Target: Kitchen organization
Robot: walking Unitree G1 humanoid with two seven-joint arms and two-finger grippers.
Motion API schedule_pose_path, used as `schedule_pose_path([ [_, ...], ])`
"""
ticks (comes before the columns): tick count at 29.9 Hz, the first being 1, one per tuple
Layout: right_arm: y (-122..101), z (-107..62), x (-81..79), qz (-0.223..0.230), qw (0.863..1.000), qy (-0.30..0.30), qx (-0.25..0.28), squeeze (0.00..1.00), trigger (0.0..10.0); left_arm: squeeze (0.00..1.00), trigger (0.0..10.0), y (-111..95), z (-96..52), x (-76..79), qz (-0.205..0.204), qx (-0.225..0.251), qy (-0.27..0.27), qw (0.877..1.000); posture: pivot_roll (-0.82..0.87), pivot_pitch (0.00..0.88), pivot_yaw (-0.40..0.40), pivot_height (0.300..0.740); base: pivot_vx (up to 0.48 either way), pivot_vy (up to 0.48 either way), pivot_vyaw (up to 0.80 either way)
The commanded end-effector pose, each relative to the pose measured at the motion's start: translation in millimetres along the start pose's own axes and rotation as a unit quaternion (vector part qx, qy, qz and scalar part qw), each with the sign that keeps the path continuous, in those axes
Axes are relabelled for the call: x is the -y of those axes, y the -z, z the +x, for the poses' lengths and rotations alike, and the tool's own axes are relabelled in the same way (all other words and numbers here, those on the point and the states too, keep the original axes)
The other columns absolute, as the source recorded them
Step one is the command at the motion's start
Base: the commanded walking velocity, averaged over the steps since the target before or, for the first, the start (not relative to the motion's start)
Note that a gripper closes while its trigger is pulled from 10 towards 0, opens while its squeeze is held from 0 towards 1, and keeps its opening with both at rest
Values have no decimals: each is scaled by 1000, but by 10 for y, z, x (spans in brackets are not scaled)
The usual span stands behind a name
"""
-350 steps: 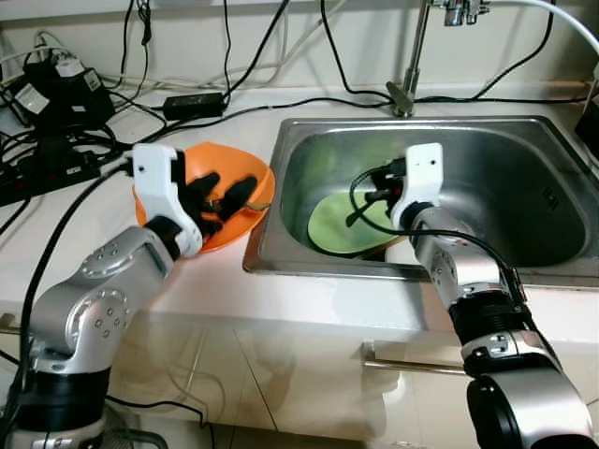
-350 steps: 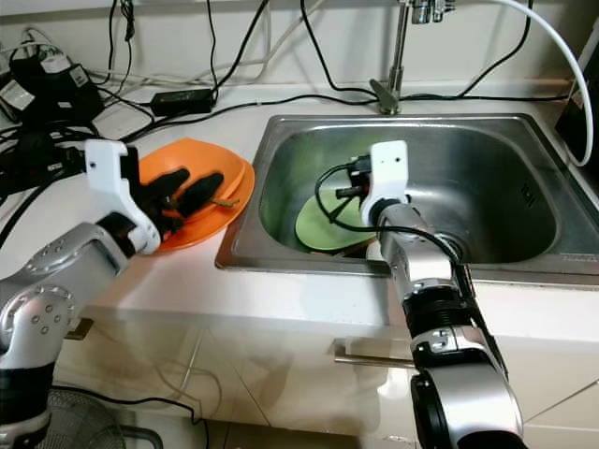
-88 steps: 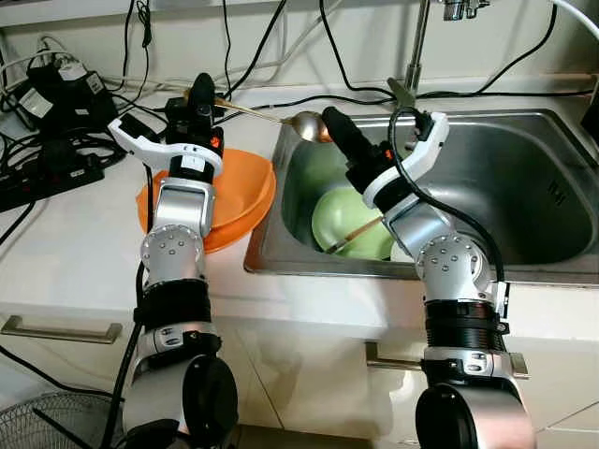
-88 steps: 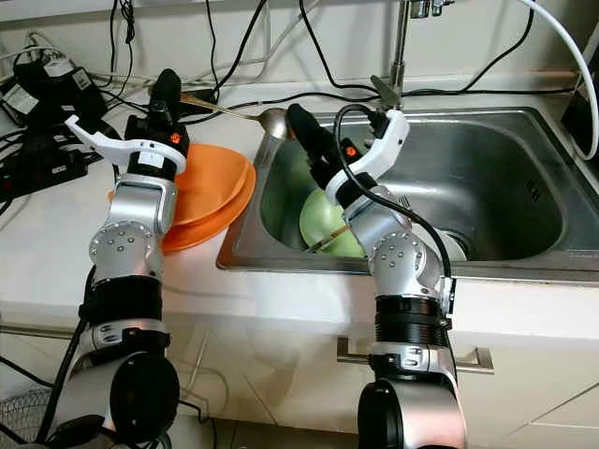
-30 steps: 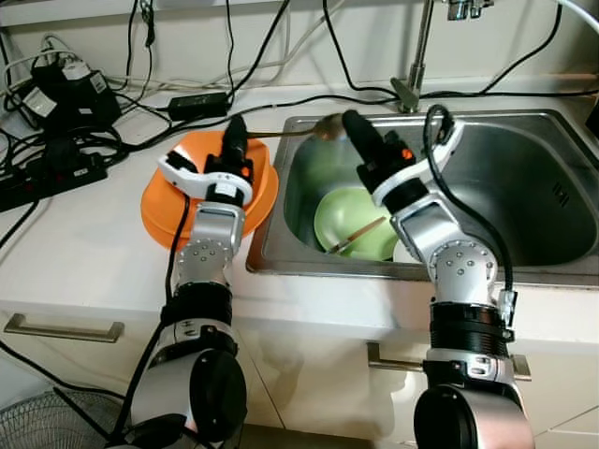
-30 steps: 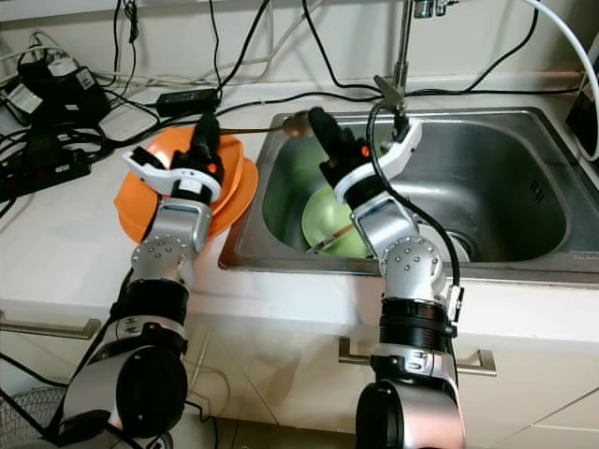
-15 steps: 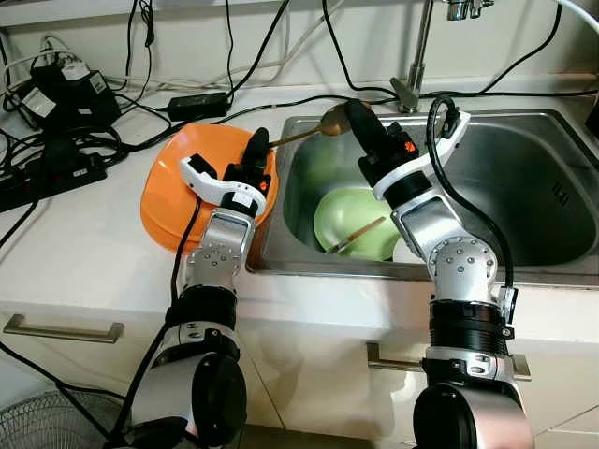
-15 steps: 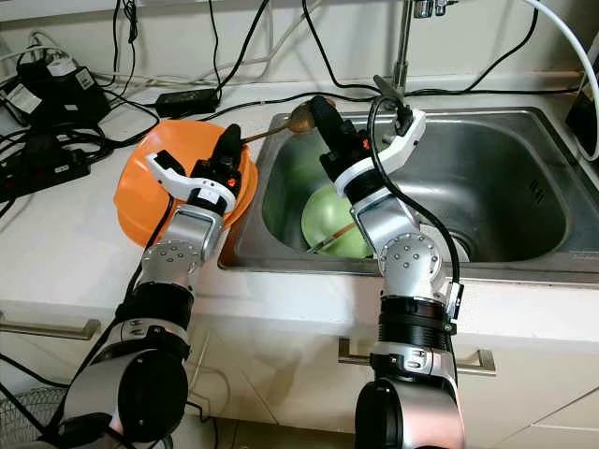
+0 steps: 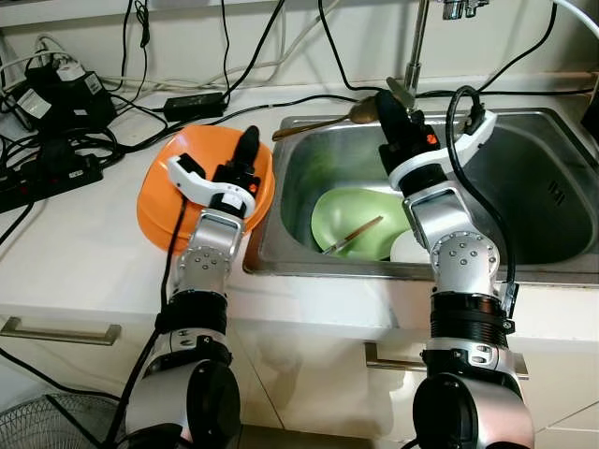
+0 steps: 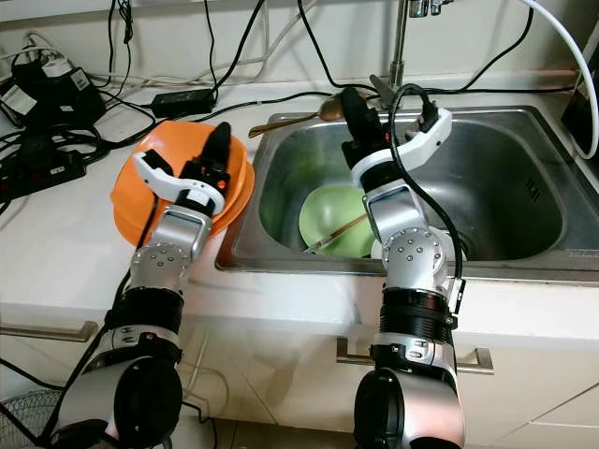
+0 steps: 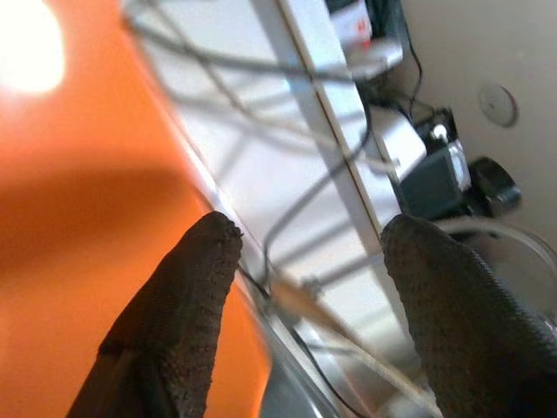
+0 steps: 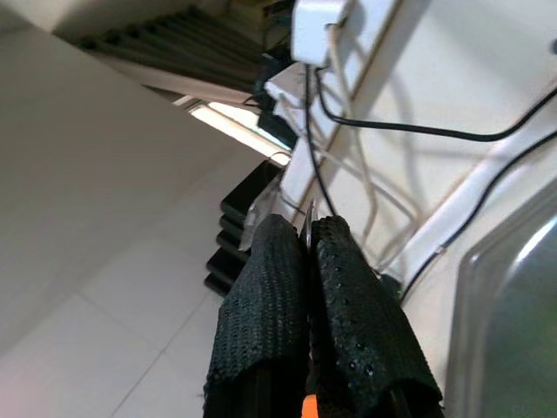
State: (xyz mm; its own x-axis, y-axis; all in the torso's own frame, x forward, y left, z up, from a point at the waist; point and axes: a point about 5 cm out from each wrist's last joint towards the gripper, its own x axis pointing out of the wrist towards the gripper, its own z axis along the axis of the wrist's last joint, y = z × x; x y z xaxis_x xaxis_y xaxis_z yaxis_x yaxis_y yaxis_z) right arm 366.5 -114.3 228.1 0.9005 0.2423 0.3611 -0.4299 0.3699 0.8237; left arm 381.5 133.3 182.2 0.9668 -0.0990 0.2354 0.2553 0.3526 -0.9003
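Spoon (image 9: 323, 123), upper centre: clamped by right gripper (image 9: 386, 103) above sink (image 9: 524, 131). Left gripper (image 9: 247, 148), jaws apart, positioned over orange bowls (image 9: 164, 201).

An orange bowl (image 9: 192, 178) sits on the white counter (image 9: 75, 253). A pale green bowl (image 9: 351, 220) lies in the grey steel sink (image 9: 524, 187), with a white dish (image 9: 409, 247) beside it. The spoon (image 9: 323, 123) is golden brown. Both tools, left (image 9: 245, 150) and right (image 9: 387, 110), have black textured fingers (image 11: 187, 305). The cables (image 9: 225, 56) are black.
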Motion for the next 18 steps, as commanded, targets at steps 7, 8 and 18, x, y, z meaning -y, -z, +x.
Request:
schedule_pose_path([
  [7, -124, 90, -16, -67, 997, 22, 28, 0, 0, 1000, 10000, -263, 8, 23, 43, 44, -16, 998, -70, 0, 133, 740, 0, 0, 0],
  [8, -143, 88, -3, -87, 995, 28, 30, 0, 0, 1000, 10000, -272, 9, 29, 47, 45, -16, 998, -70, 0, 133, 740, 0, 0, 0],
  [18, -109, 34, 238, -310, 944, 108, -8, 0, 0, 1000, 10000, -372, 17, 120, 120, 61, -34, 990, -69, 0, 133, 740, 0, 0, 0],
])
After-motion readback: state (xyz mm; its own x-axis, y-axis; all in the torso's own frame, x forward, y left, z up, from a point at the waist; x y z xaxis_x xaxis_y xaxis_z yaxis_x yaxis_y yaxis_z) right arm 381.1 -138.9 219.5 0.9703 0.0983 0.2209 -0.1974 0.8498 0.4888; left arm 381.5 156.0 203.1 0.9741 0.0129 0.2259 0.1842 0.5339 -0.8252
